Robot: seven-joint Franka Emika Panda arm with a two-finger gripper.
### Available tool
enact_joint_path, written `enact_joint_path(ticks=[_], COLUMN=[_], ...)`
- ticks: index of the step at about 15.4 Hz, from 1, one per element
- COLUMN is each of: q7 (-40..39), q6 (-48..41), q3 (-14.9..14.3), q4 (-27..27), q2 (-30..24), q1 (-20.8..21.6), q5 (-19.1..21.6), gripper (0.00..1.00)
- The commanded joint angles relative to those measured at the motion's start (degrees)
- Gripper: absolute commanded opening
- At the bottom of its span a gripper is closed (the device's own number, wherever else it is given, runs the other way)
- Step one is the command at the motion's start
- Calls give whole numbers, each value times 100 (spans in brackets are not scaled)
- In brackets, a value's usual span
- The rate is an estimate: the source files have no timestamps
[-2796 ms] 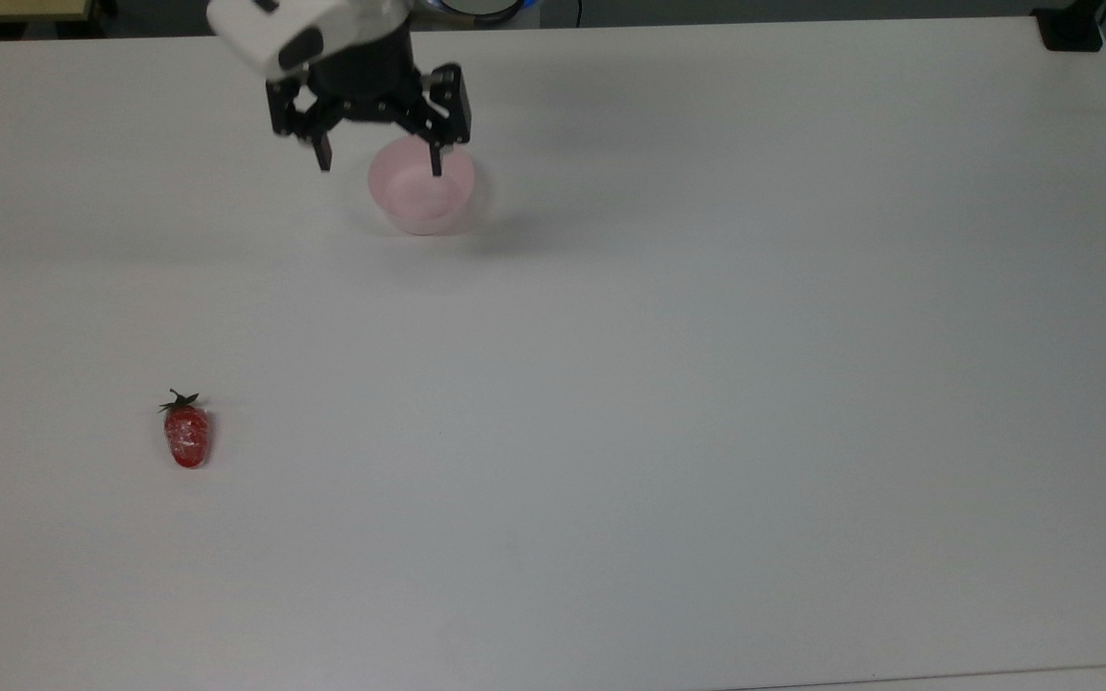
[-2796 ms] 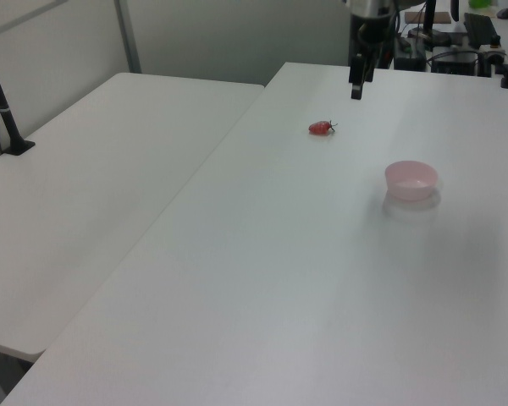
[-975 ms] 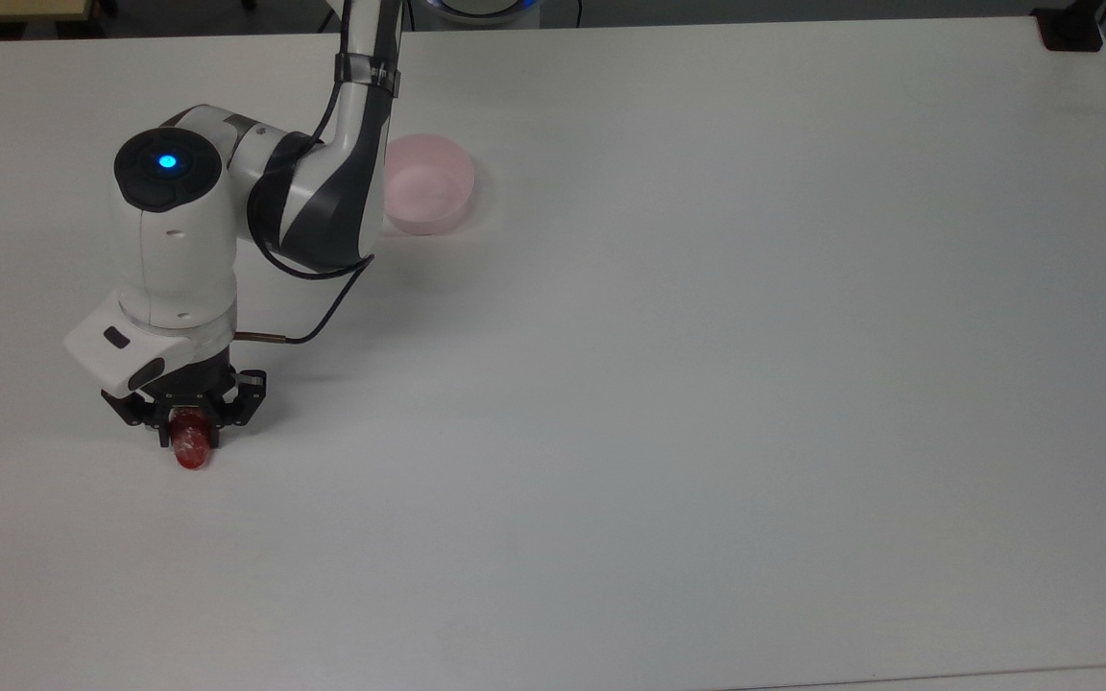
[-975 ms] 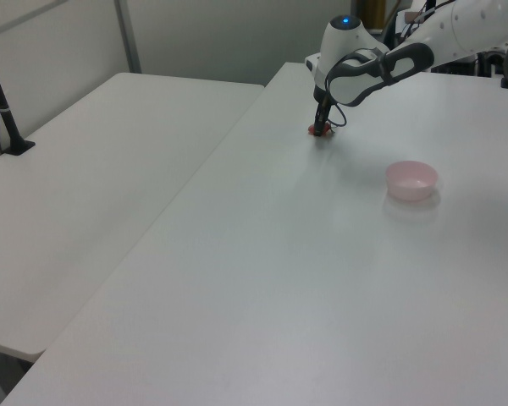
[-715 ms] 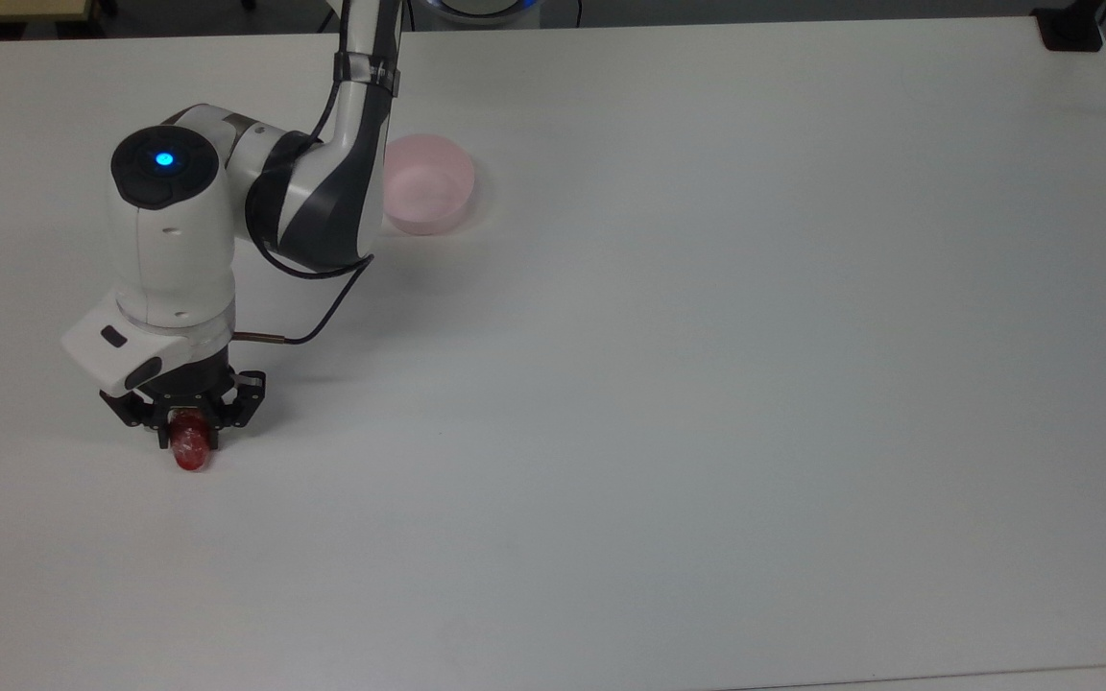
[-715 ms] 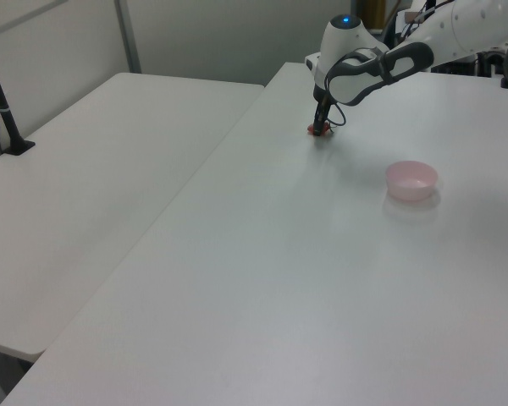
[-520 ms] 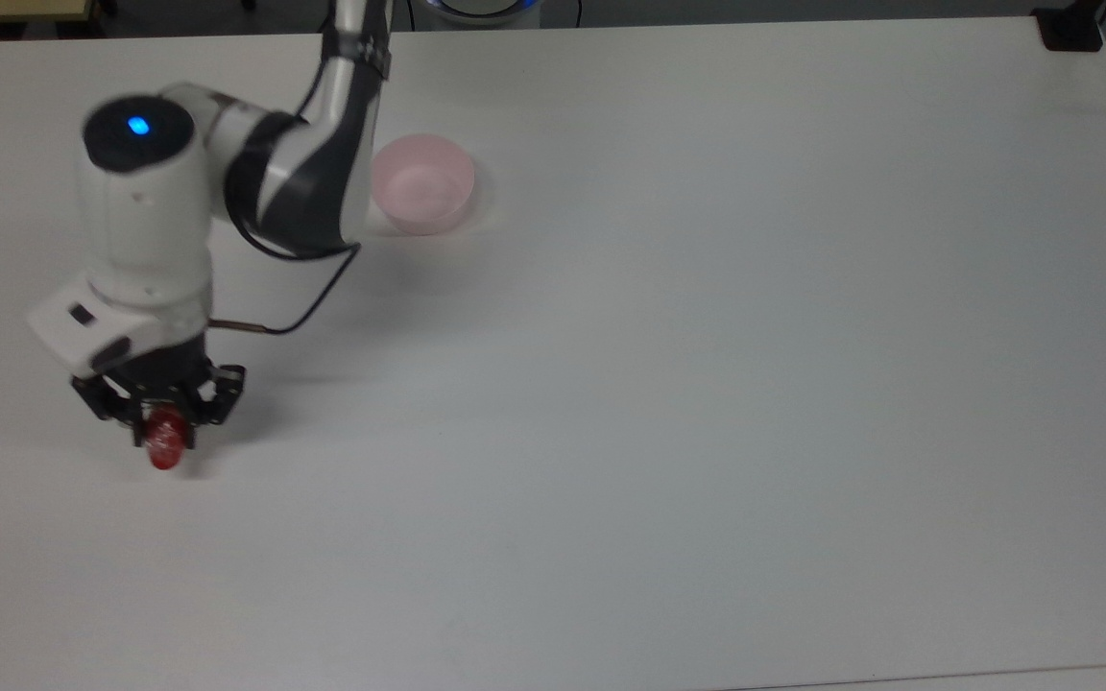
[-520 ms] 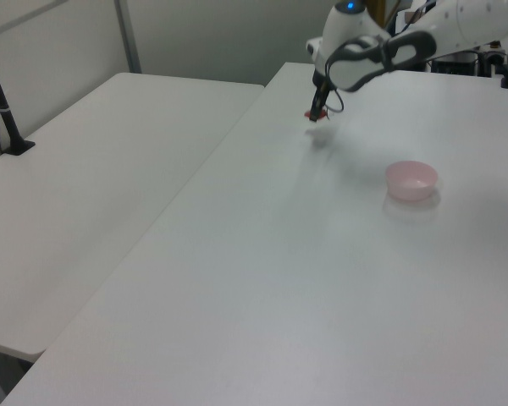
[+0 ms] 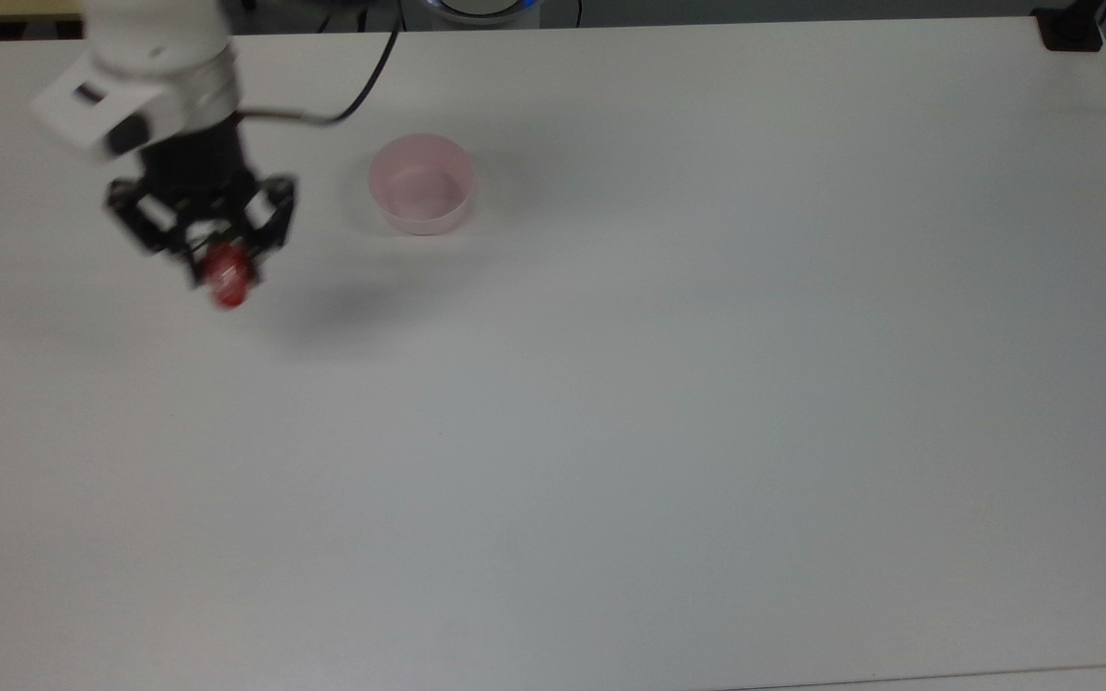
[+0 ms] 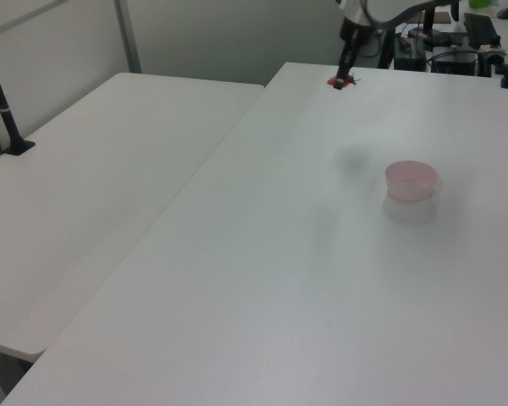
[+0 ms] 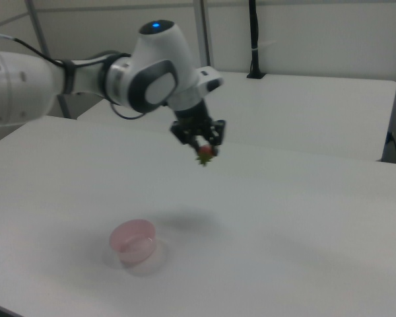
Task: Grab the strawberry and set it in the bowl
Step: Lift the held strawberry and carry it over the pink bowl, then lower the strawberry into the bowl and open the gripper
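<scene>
A wide white table (image 9: 707, 384) carries only the pale pink bowl (image 9: 420, 185), standing upright near one edge.

Strawberry (image 9: 228, 276) above table (image 9: 707, 384); bowl (image 9: 420, 184) at top view's right.

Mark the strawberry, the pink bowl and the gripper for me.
strawberry (image 9: 228, 273): top view, red body showing below the fingers.
pink bowl (image 9: 421, 223): top view, outer wall nearest the camera.
gripper (image 11: 204, 143): right view, between the fingertips, shut on the strawberry.
</scene>
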Motion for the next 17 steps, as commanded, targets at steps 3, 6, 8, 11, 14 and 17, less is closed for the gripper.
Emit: enact_joint_path(ticks=[3, 6, 8, 11, 14, 17], q7=[-149, 122, 246, 246, 281, 1225], q6=[-720, -1081, -1143, -1099, -1161, -1196], q3=[732, 944, 997, 997, 997, 1093], q4=[-2028, -2222, -2223, -2214, -2188, -1733], q2=[-1595, -1438, -1149, -814, -822, -910], q1=[58, 101, 110, 110, 101, 110], q5=[-4, -257, -425, -548, -602, -575], gripper=[47, 48, 53, 75, 100, 100])
